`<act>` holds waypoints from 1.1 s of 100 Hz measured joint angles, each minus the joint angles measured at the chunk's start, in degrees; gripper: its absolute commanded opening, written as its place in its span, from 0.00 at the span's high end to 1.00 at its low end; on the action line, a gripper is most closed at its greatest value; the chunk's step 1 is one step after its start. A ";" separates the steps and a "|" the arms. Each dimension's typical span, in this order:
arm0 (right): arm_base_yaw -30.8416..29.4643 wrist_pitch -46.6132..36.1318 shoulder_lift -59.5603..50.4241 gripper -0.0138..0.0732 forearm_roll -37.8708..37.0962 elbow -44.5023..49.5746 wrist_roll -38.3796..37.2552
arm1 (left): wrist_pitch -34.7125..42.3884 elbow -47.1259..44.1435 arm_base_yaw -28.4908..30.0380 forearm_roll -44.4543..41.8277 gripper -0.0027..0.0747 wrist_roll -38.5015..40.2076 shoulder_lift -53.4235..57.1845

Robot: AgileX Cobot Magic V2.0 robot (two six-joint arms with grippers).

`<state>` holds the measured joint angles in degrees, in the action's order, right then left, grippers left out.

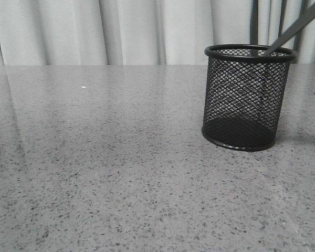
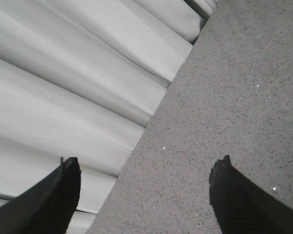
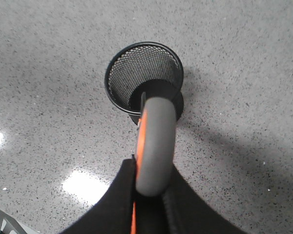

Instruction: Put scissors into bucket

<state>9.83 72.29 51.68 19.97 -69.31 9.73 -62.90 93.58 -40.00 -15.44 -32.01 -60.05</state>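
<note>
A: Front view first?
B: Black mesh bucket (image 1: 248,97) upright on the speckled grey table (image 1: 110,173), toward the right side. Slim dark blade of the scissors (image 1: 293,29) slanting down from the upper right corner, tip dipping past the rim and inside the bucket. Pale curtain (image 1: 121,31) behind the far edge. Neither gripper visible here.

A: Left wrist?
B: Left gripper (image 2: 145,192) above bare table, near the edge where the curtain hangs. Two dark fingers (image 2: 53,200) set wide apart, nothing between them.

A: Right wrist?
B: Right gripper (image 3: 149,202) tilted, up and to the right of the bucket (image 3: 118,73), looking down into its mouth. Fingers (image 3: 112,204) pressed close on either side of a grey handle loop of the scissors (image 3: 155,146), orange lining along one side. Handle gripped firmly, blades pointing down into the bucket and mostly hidden behind the loop. Cannot tell whether the tips touch the base. Scissors held over and partly inside the bucket, not released.
</note>
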 measured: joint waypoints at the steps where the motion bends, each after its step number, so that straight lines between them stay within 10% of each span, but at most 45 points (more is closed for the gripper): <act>1: 0.00 0.00 0.17 0.90 0.00 0.00 0.00 | 0.00 0.00 0.00 0.00 0.30 0.00 0.00; 63: 0.00 -3.46 10.38 0.89 0.49 0.00 0.64 | 1.33 0.00 0.00 0.42 0.30 0.00 0.00; 110: 0.00 -6.83 12.85 0.48 4.73 -0.80 2.10 | 1.32 0.00 0.09 0.42 0.30 0.00 0.00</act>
<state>9.83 65.47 64.53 24.71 -70.11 11.83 -61.58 93.58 -39.91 -15.02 -32.01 -60.05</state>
